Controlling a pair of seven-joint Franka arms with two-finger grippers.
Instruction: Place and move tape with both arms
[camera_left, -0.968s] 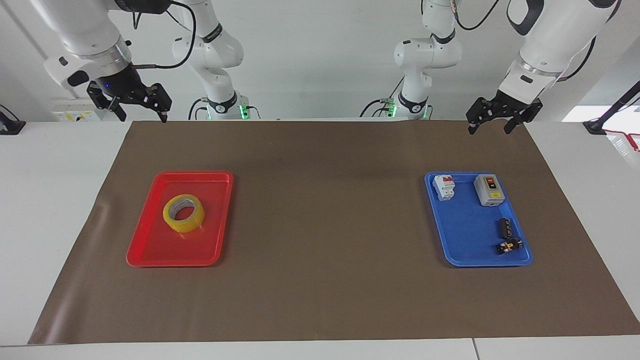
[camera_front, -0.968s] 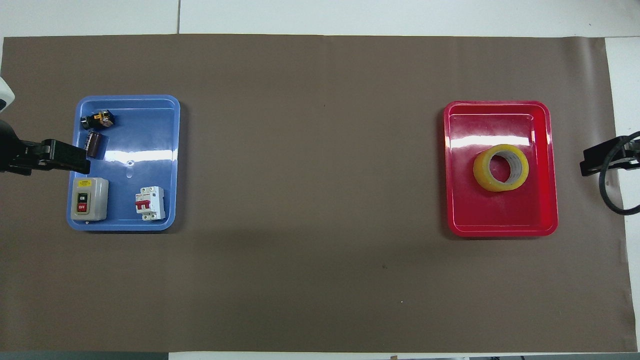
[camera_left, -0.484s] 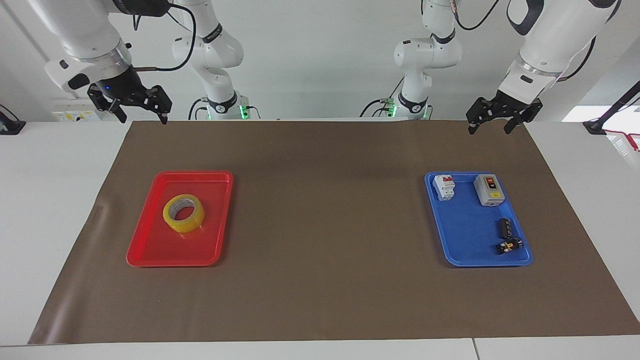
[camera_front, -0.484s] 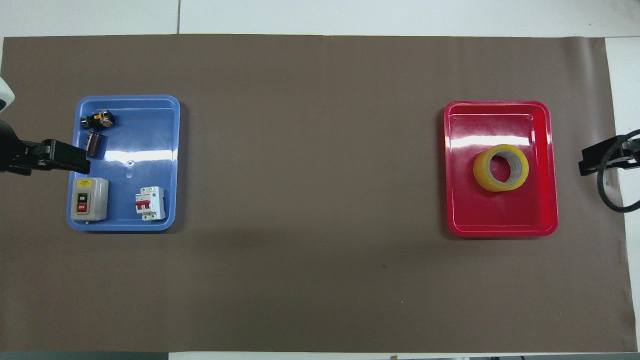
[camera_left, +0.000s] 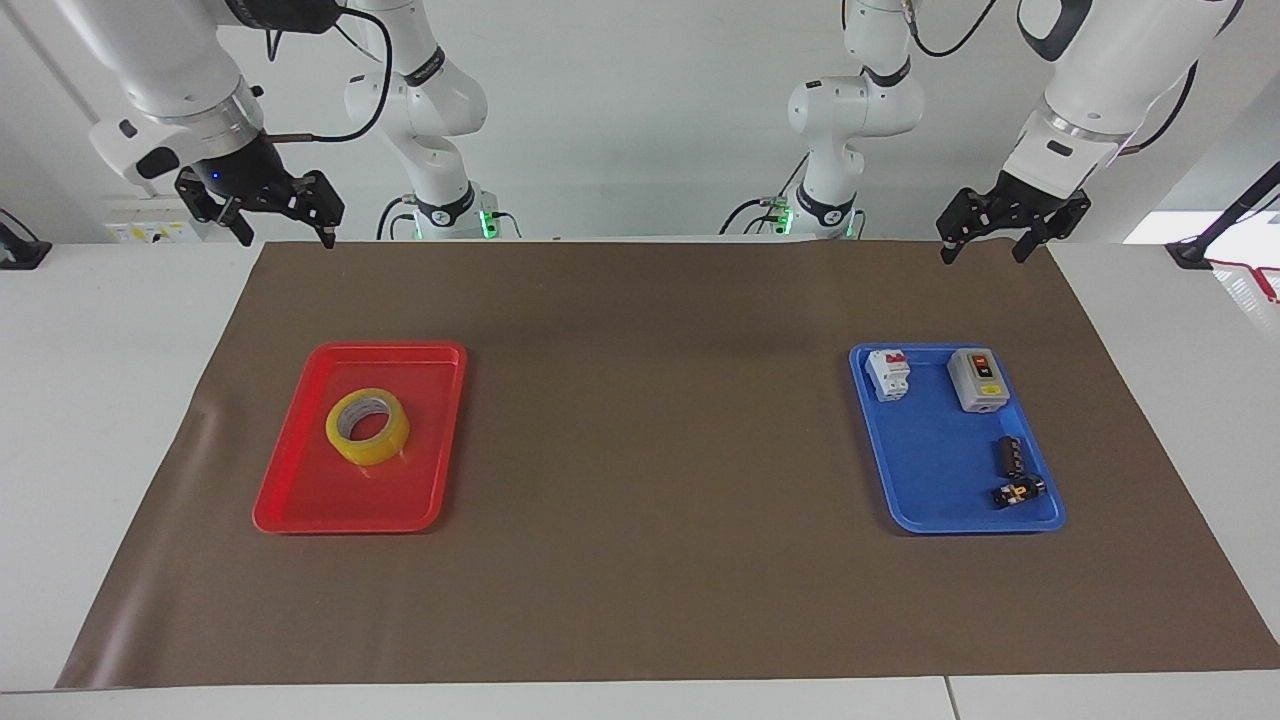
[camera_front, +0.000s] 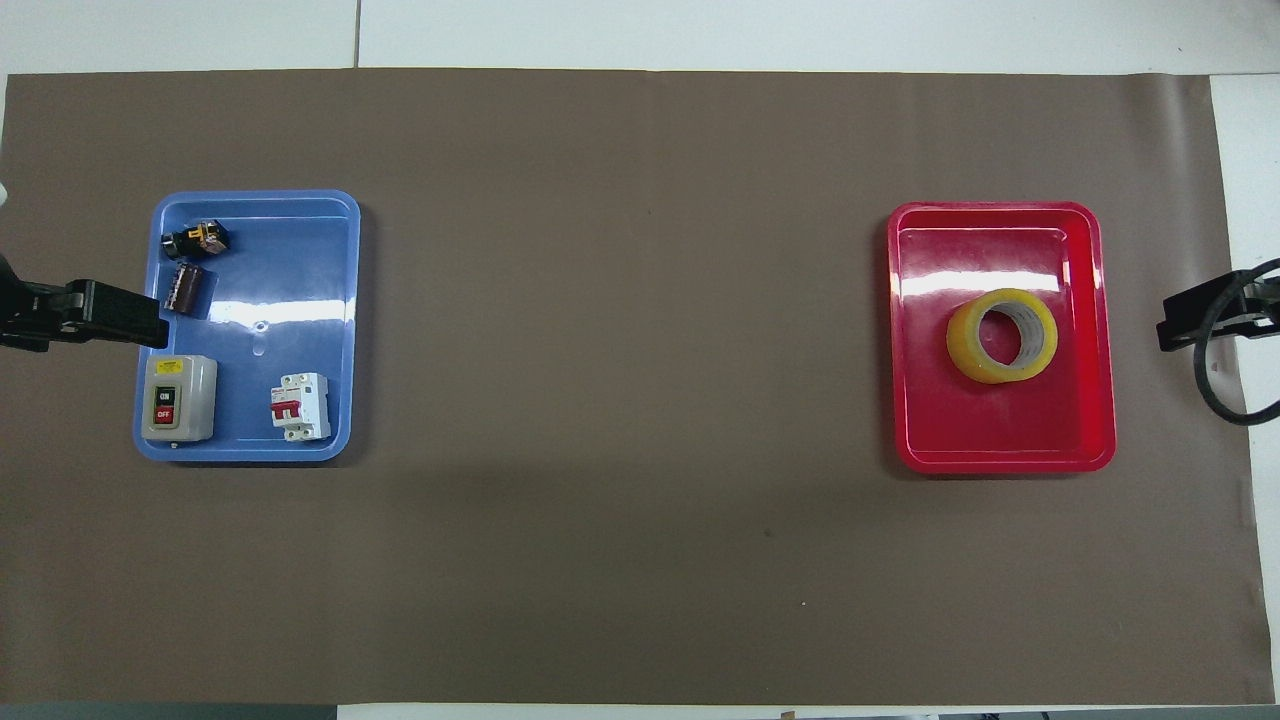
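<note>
From the facing camera, my right gripper (camera_left: 285, 212) hangs in the air over the robots' edge of the brown paper mat (camera_left: 650, 450), its two black fingers spread apart and holding nothing; my left gripper (camera_left: 985, 240) hangs the same way over the mat's edge at its own end, fingers also parted and empty; the roll of translucent yellow packing tape (camera_left: 367, 426) lies flat in the red plastic tray (camera_left: 300, 500) toward my right arm's end, well apart from both grippers; the blue plastic tray (camera_left: 930, 480) toward my left arm's end carries a grey switch box (camera_left: 978, 379), a white circuit breaker (camera_left: 888, 374) and two small dark parts.

From overhead, the tape (camera_front: 1002, 336) sits in the red tray (camera_front: 1000, 440); only a black tip of my left gripper (camera_front: 95, 312) shows beside the blue tray (camera_front: 290, 280), and a tip of my right gripper (camera_front: 1195, 320) at the mat's (camera_front: 620, 400) edge.
</note>
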